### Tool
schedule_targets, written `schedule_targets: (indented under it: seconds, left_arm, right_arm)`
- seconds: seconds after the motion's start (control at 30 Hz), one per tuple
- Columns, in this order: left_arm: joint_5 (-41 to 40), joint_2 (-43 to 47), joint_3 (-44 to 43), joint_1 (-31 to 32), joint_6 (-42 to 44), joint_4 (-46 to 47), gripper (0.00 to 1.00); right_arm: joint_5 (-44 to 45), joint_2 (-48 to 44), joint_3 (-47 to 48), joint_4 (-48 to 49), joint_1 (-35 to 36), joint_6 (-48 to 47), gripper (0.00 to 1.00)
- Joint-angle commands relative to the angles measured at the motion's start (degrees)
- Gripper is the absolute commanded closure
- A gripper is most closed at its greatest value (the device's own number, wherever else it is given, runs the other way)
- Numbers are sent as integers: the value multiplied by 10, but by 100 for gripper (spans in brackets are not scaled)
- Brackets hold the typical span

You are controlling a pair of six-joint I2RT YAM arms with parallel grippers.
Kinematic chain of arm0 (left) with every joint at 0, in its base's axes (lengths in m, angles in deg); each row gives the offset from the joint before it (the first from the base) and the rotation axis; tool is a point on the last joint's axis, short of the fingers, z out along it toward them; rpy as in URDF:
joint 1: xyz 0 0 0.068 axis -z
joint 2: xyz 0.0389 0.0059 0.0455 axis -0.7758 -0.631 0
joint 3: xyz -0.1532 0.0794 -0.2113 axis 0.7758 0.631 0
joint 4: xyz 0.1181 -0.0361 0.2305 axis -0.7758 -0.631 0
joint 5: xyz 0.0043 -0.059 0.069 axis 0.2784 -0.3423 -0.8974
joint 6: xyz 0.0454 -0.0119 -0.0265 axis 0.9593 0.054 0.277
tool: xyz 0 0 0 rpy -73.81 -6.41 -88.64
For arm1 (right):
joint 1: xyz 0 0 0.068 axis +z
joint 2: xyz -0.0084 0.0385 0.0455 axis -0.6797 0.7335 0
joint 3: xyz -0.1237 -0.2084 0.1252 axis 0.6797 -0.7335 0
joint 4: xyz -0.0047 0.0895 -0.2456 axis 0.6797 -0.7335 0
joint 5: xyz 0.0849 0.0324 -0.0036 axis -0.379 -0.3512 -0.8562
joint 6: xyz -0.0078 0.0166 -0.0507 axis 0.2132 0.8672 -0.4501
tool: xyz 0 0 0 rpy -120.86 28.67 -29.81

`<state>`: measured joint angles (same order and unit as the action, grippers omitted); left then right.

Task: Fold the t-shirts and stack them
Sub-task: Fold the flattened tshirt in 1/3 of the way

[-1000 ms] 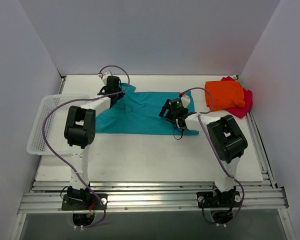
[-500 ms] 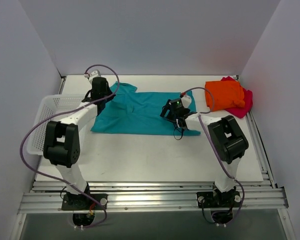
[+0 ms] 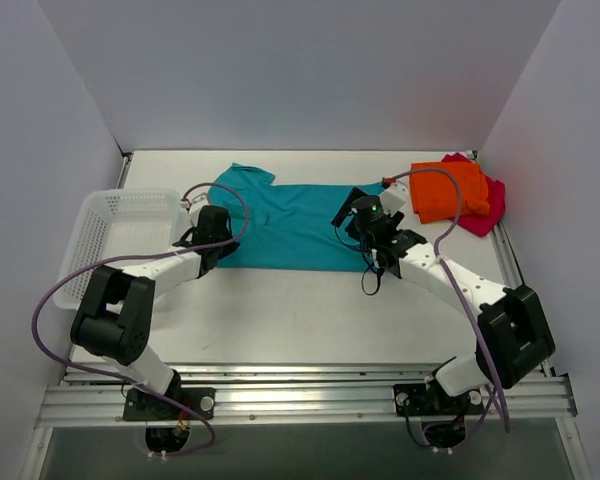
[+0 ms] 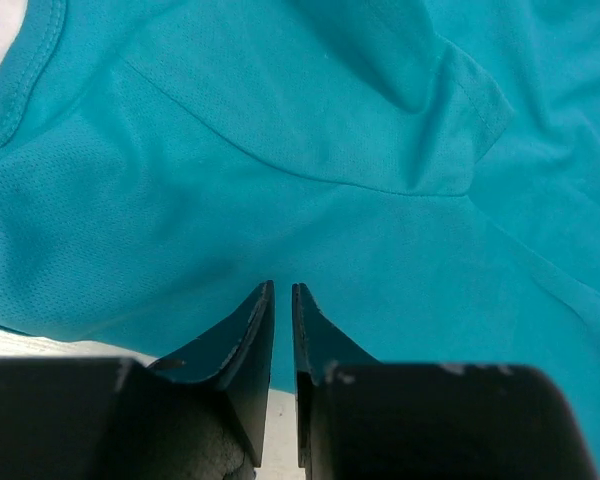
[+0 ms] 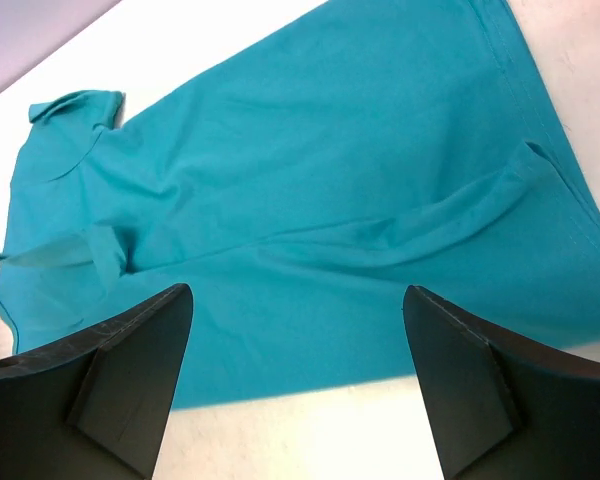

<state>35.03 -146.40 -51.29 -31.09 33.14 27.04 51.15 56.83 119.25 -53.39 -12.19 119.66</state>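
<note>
**Operator:** Where is the shirt, and which way does it lie?

**Me:** The teal t-shirt (image 3: 290,225) lies spread on the table (image 3: 300,320), in the middle of the far half. Its long axis runs from left to right. The sleeves are at the left end, toward the white basket (image 3: 90,250), and the stitched hem (image 5: 525,90) is at the right end, toward the other two shirts. It is not quite flat: a raised fold crosses the cloth near the hem.

**Operator:** And your grippers?

**Me:** My left gripper (image 4: 282,288) is low over the left near part of the teal cloth. Its fingers are almost together, with only a thin slit between them, and I see no cloth inside the slit. My right gripper (image 5: 295,290) hangs over the right part of the same shirt with its fingers spread wide, holding nothing.

**Operator:** What else is around?

**Me:** The orange t-shirt (image 3: 448,188) lies folded on the magenta t-shirt (image 3: 485,210) at the far right corner, just beside the hem. The basket overhangs the left edge of the table. My left arm's purple cable (image 3: 242,205) arches above the sleeve end.
</note>
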Motion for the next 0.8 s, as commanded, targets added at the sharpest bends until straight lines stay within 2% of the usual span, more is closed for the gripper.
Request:
schedule_targets:
  seconds: [0.0,0.23,0.33,0.37,0.43,0.6,0.77]
  left_arm:
    - [-27,6,-4,-1,-10,29,79]
    - [-33,-22,-12,-1,-10,36,82]
    - [-38,-28,-13,-1,-7,36,84]
    - [-39,-34,-14,-2,-6,37,85]
    - [-40,-42,-16,-5,-3,37,88]
    - [-41,-65,-18,-9,-4,33,97]
    - [-40,-78,-10,-9,-13,18,98]
  right_arm:
    - [35,-40,-49,-36,6,15,18]
    - [11,6,-115,24,-19,16,27]
    - [8,42,-118,45,-36,8,44]
    - [9,60,-116,47,-39,7,54]
    - [6,75,-113,53,-51,5,60]
    - [-12,116,-112,61,-67,0,62]
    - [-43,142,-125,70,-107,-12,69]
